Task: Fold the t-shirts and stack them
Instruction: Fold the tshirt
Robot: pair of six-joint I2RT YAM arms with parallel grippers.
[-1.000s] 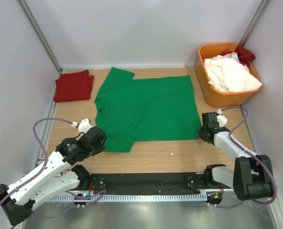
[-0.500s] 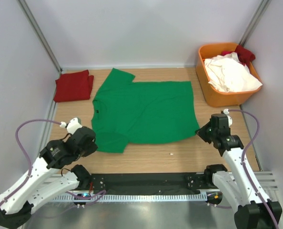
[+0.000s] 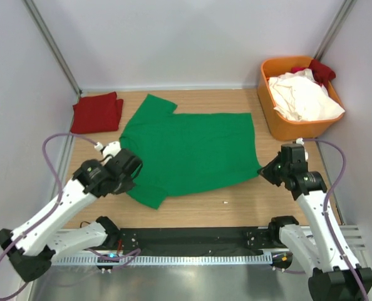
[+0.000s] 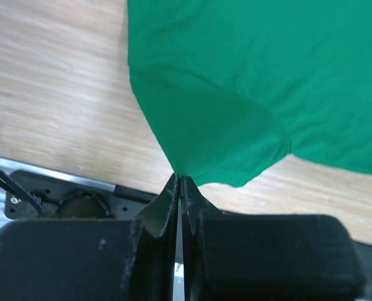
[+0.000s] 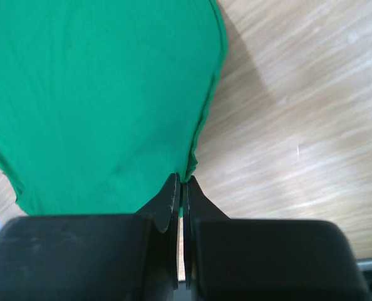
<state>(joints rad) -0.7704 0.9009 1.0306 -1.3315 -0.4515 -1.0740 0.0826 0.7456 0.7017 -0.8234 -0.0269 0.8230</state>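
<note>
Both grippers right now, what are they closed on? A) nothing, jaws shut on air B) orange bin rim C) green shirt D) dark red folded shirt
C: in each wrist view the left gripper and the right gripper pinch an edge of the green t-shirt between shut fingertips.

Left gripper [image 3: 136,180] and right gripper [image 3: 262,170] seemingly raised green t-shirt [image 3: 192,147].

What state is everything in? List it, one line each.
green t-shirt: spread mostly flat, two near corners pinched
dark red t-shirt: folded, lying far left
white t-shirts: crumpled in bin
orange bin: upright, filled
left gripper: shut on green sleeve
right gripper: shut on green hem
</note>
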